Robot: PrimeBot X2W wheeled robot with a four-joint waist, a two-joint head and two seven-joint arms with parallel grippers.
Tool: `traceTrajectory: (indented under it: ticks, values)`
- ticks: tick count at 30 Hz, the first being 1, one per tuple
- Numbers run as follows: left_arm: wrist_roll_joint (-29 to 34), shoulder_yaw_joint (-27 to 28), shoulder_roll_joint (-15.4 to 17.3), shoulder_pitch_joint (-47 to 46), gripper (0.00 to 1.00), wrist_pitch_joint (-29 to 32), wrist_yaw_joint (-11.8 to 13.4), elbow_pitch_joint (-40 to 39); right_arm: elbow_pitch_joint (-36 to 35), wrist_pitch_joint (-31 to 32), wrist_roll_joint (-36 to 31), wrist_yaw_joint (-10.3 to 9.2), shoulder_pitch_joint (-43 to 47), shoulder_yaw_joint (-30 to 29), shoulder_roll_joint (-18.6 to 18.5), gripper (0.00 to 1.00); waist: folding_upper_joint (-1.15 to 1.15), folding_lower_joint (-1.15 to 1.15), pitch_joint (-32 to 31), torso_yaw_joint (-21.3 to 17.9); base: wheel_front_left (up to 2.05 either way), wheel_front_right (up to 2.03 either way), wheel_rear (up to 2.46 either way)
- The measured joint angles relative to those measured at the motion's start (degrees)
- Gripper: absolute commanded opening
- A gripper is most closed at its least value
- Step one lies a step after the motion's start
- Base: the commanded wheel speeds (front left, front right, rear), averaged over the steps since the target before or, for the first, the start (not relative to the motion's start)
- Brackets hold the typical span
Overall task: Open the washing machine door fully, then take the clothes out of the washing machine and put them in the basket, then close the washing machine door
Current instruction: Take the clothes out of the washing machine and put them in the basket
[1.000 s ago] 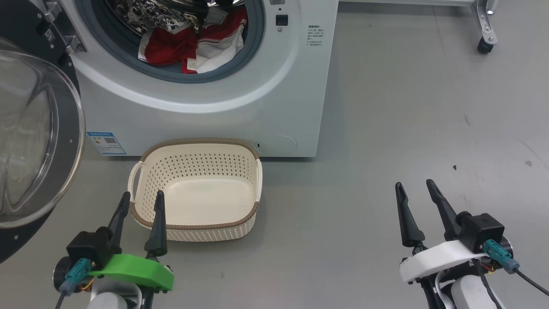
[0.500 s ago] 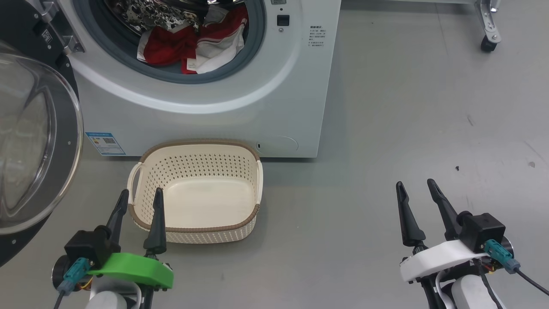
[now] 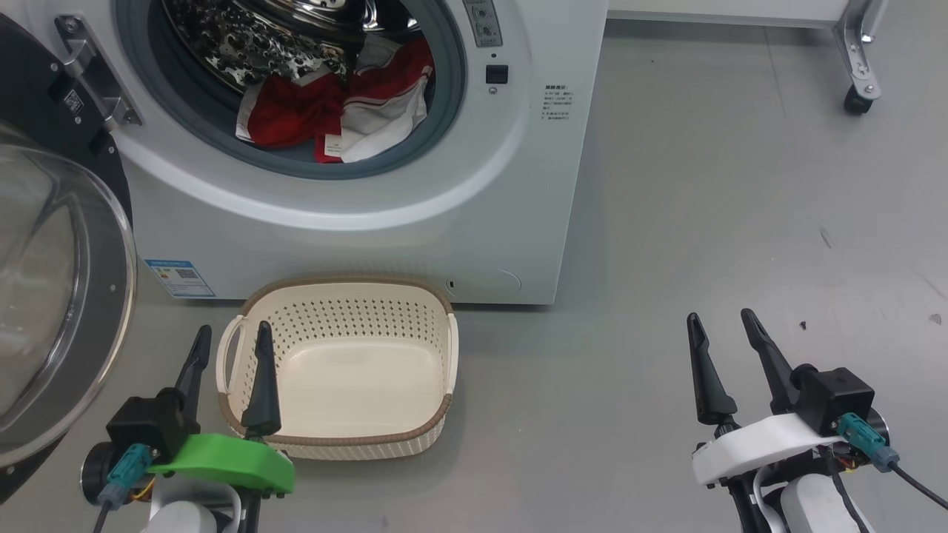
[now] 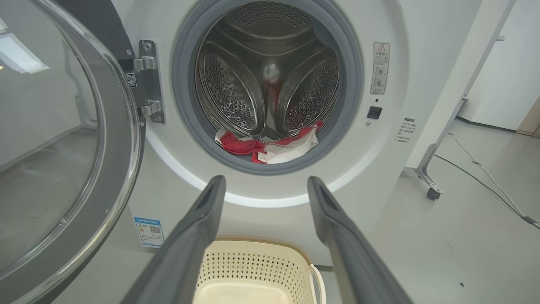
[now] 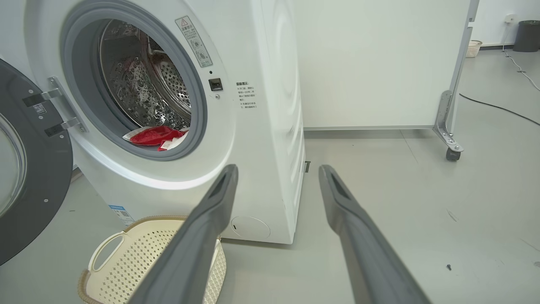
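The washer (image 3: 355,222) is taking up the upper left of the head view, its mouth standing wide open. The door (image 3: 67,296) is swinging out at the far left edge, its black ring and bulging glass facing the room, and it is hanging from a metal hinge (image 3: 96,81) at the top left corner. The clothes (image 3: 333,118) are lying in a red and white heap at the bottom of the drum (image 4: 270,84), pressing against the lower lip of the grey gasket (image 3: 444,111). In the left wrist view they are showing at the centre, just above the finger ends.

The basket (image 3: 348,283) is sitting on the grey floor (image 3: 666,222) at lower centre left, right under the washer's front and just beside it, with nothing lying inside. A blue label (image 3: 178,276) is showing on the washer's lower front corner, to the basket's upper left.

The left gripper (image 3: 232,333) is hovering at the lower left with its two dark fingers spread apart and holding nothing. One finger is crossing in front of the basket's left end, though from here I can't tell whether it is touching the rim. The right gripper (image 3: 720,318) is hanging at the lower right, well apart from the basket, fingers likewise spread and gripping nothing, over bare floor.

A wheeled frame leg (image 3: 859,104) is standing at the upper right corner, and a small dark speck (image 3: 803,324) is lying on the floor just right of the right gripper.
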Motion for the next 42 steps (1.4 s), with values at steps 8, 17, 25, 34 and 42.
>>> traceTrajectory:
  ticks: [8, 17, 25, 34, 42]
  values:
    - [1.0, -0.1, 0.0, 0.0, 1.00, 0.0, 0.2, -0.1, 0.1, 0.0, 0.0, 0.01, 0.0, 0.0, 0.0, 1.00, 0.00, 0.00, 0.1, 0.3, 1.13, -1.13, 0.00]
    - [1.4, -0.6, 0.0, 0.0, 1.00, 0.0, 0.2, -0.1, 0.4, 0.0, -0.1, 0.07, 0.0, 0.0, 0.0, 1.00, 0.00, 0.00, 0.0, 0.2, 0.78, -0.78, 0.00]
    - [1.4, -0.8, 0.0, 0.0, 1.00, 0.0, 0.2, 0.0, 0.4, 0.0, -0.1, 0.08, 0.0, -0.1, 0.1, 1.00, 0.00, 0.00, -0.1, 0.0, 0.43, -0.43, 0.00]
    - [1.8, -1.3, -0.1, 0.1, 1.00, 0.0, 0.2, 0.2, 0.5, 0.0, -0.1, 0.09, 0.0, -0.1, 0.1, 1.00, 0.00, 0.00, -0.1, -0.2, 0.07, -0.07, 0.00]
    - [1.8, -1.3, -0.1, 0.1, 1.00, 0.0, 0.2, 0.2, 0.8, 0.0, -0.1, 0.34, 0.0, 0.0, 0.2, 1.00, 0.00, 0.00, -0.2, -0.1, 0.00, 0.00, 0.00]
